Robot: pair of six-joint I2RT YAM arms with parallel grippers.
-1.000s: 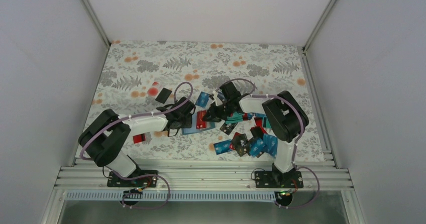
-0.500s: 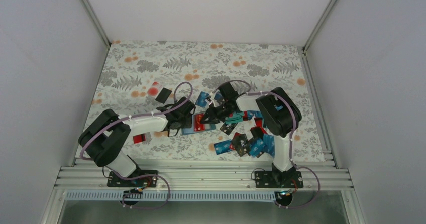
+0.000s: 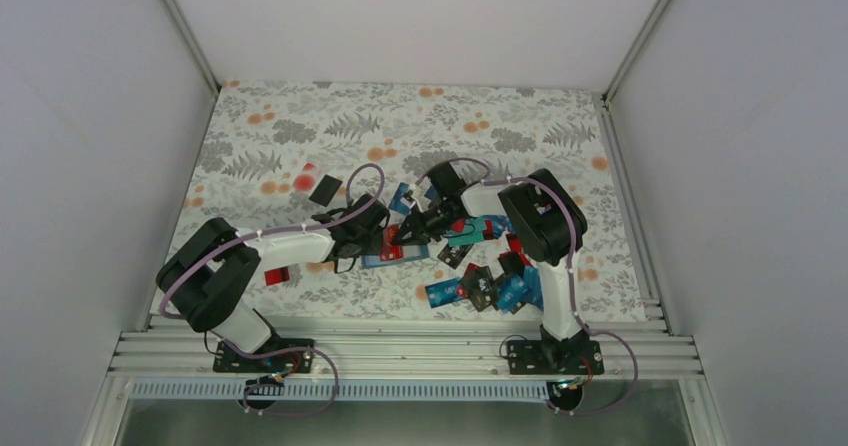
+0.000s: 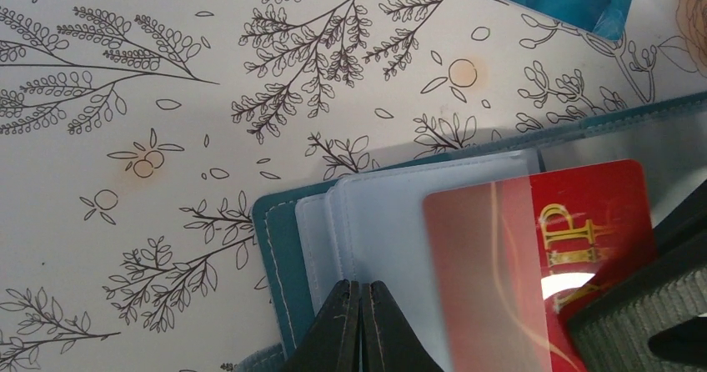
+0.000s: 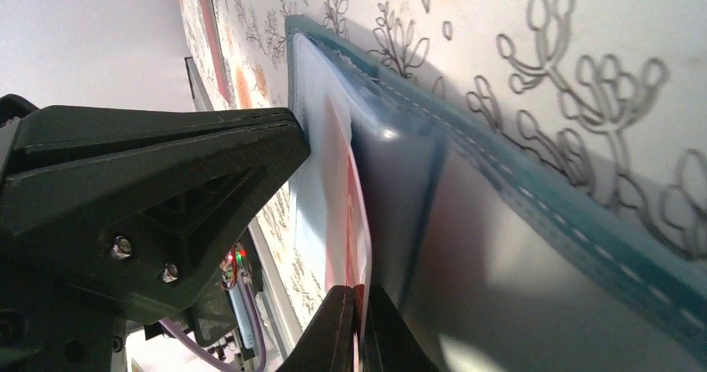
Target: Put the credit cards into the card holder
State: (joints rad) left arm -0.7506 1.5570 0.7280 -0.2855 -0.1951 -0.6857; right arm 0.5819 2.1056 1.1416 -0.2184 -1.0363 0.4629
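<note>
two clenched grippers: left gripper [image 4: 360, 305] pinches the card holder [image 4: 279, 247], right gripper [image 5: 358, 305] just beside it grasps a red card [image 4: 534, 255], floral tablecloth [image 4: 208, 97] below, white walls [image 3: 400, 16] around.

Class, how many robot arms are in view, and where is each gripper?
2. The left arm, based near left, has the left gripper shut at the edge of the card holder. The right arm, based near right, has the right gripper pinching a red card there. No others visible.

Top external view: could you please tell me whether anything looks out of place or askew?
The credit cards lie in a jumbled, overlapping heap right of the card holder, and a stray red card sits alone beside the left arm.
</note>
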